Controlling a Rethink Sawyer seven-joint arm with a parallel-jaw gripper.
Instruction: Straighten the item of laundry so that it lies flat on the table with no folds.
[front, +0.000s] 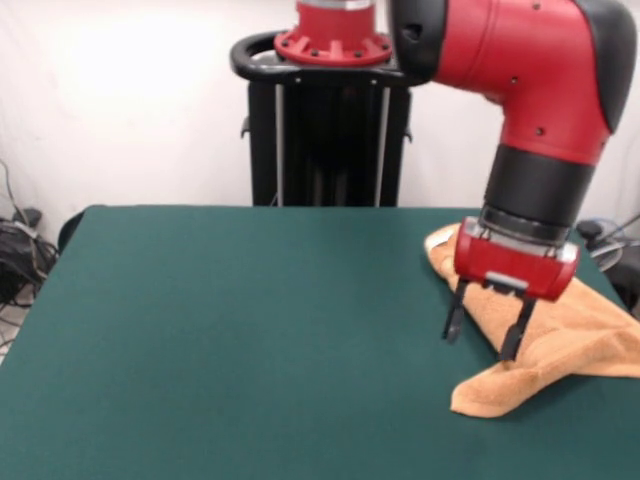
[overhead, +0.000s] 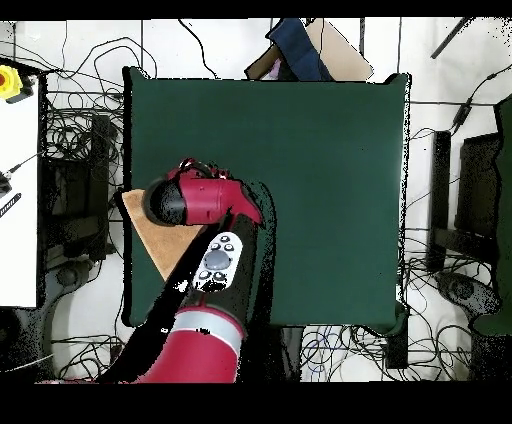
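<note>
Table (front: 230, 340), covered in dark green cloth, fills about the lower half of the front view. Red and black arm (front: 540, 90) hangs above the towel (front: 570, 340), which lies rumpled and folded right under the jaws. Gripper (front: 486, 328) is spread, released, its tips just over a fold.

The towel (front: 560, 335) is light orange-tan terry, bunched rather than flat, lying at about four o'clock on the counter (front: 240, 340) in the front view. It runs from a rounded hump near the far edge down to a folded, rolled corner pointing toward seven o'clock, and its right part reaches the counter's side edge. Overhead, a tan wedge (overhead: 158, 232) overhangs the dark green counter (overhead: 320, 180) at nine o'clock.
</note>
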